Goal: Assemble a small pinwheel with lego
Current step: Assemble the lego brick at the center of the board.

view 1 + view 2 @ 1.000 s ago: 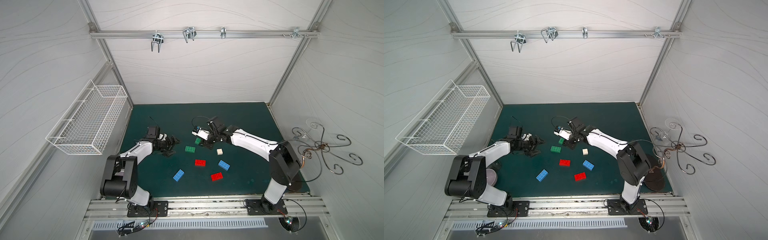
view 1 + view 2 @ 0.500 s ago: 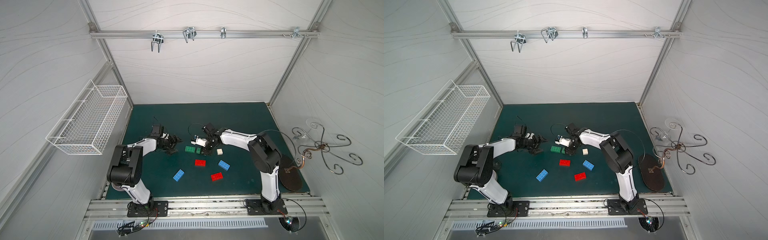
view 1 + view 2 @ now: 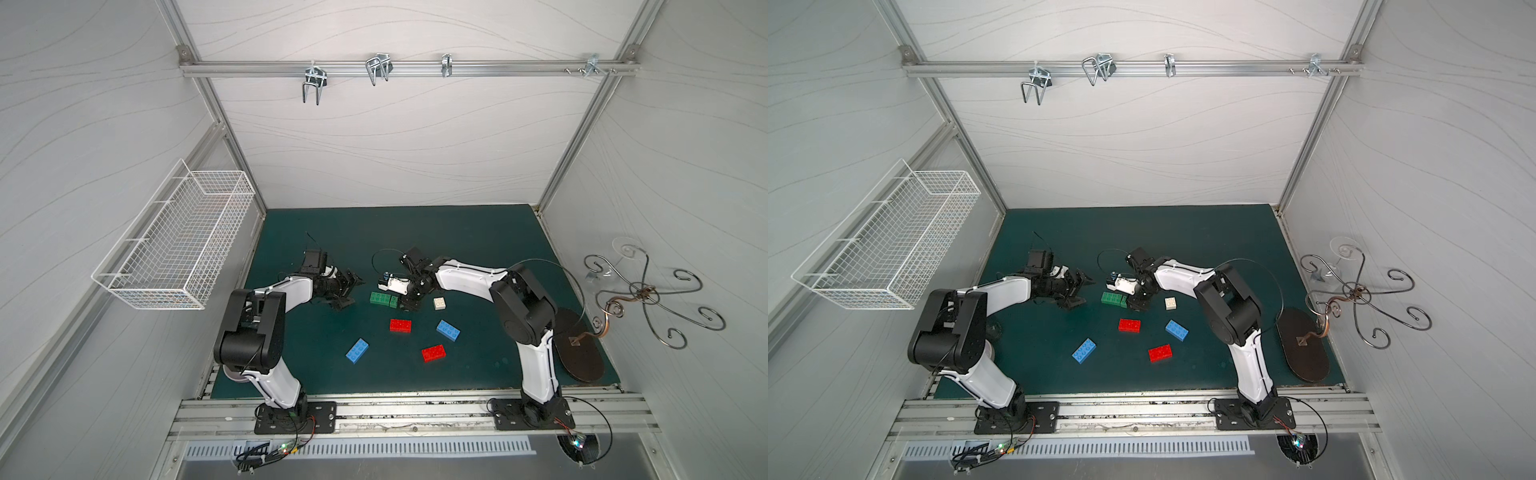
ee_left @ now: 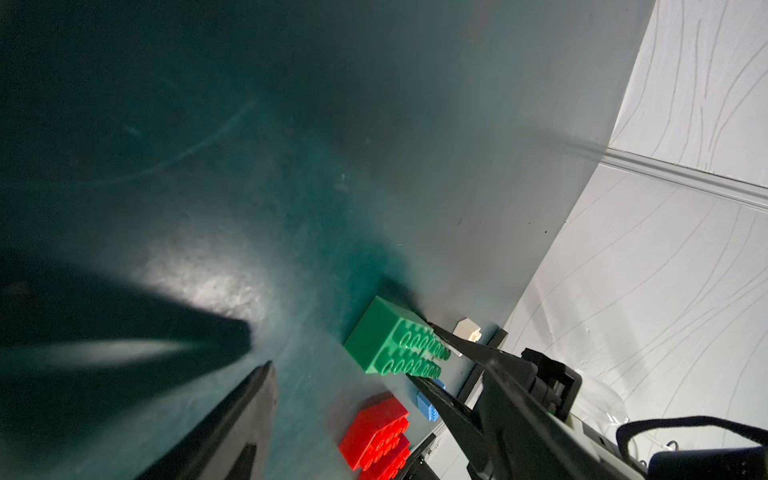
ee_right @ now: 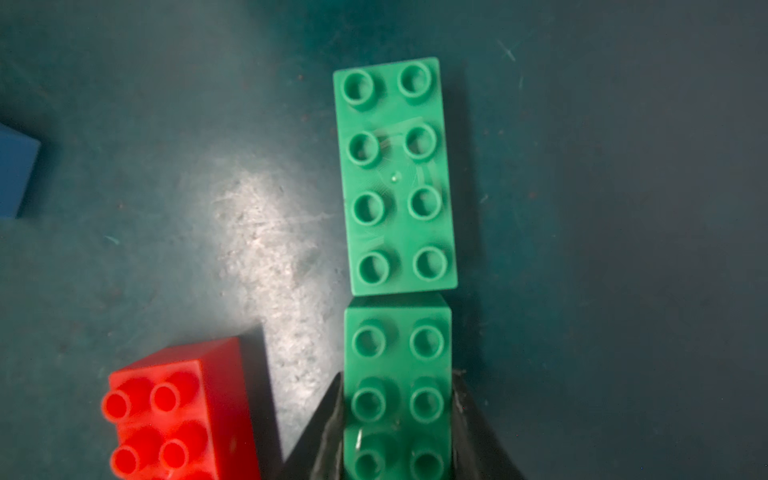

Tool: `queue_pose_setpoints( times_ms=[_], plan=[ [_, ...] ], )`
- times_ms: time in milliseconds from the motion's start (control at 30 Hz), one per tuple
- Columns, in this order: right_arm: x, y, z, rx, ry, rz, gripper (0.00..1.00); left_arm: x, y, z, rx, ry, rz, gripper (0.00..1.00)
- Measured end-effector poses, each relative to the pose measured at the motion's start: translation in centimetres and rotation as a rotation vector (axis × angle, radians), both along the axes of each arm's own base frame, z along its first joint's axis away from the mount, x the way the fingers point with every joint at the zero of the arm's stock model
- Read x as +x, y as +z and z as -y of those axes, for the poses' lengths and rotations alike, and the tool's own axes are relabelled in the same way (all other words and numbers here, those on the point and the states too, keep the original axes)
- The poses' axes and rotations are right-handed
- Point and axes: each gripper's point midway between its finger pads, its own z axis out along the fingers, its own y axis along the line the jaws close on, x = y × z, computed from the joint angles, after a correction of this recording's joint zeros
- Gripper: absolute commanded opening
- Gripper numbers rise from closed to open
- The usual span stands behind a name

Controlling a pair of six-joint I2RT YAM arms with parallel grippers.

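My right gripper (image 3: 409,301) (image 5: 397,382) is shut on a green lego brick (image 3: 394,300) (image 5: 397,374), gripping its long sides. That brick sits end to end with a second green brick (image 3: 379,297) (image 5: 395,174) lying on the mat. My left gripper (image 3: 349,291) is open and empty, just left of the green pair. Loose on the mat are a white square brick (image 3: 439,303), two red bricks (image 3: 400,325) (image 3: 433,353) and two blue bricks (image 3: 448,330) (image 3: 357,350). No pinwheel is in view.
The dark green mat (image 3: 478,232) is walled on three sides. A dark oval base (image 3: 579,353) with a curled metal stand sits at the right edge. A white wire basket (image 3: 174,249) hangs on the left wall.
My right gripper has carried its green brick forward and down until it sits against the end of the other green brick. My left gripper has shifted slightly to the right and stays open.
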Motion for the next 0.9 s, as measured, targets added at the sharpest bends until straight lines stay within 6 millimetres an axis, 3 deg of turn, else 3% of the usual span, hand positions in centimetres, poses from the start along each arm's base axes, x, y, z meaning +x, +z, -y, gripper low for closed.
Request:
queue_pose_setpoints(
  times_ms=[133,433,567,633,733,900],
  plan=[
    [0.2,-0.1,-0.2,0.005,-0.001,0.010,0.30,0.0,0.0,0.0,0.000,-0.001,0.000,0.82],
    [0.7,-0.1,-0.4,0.015,0.010,0.043,0.50,0.0,0.0,0.0,0.000,-0.002,0.000,0.82],
    [1.0,1.0,0.0,0.036,-0.029,0.045,0.56,-0.1,0.0,0.0,0.003,-0.006,-0.001,0.84],
    [1.3,2.7,0.1,0.067,-0.057,0.057,0.57,-0.3,-0.1,0.0,0.007,-0.014,-0.005,0.84],
    [1.9,7.0,0.7,0.147,-0.111,0.101,0.57,-0.7,-0.1,0.1,0.015,-0.026,-0.010,0.84],
    [1.5,14.1,4.2,0.282,-0.260,0.141,0.57,-1.2,0.9,0.0,0.045,-0.043,0.015,0.83]
  ],
)
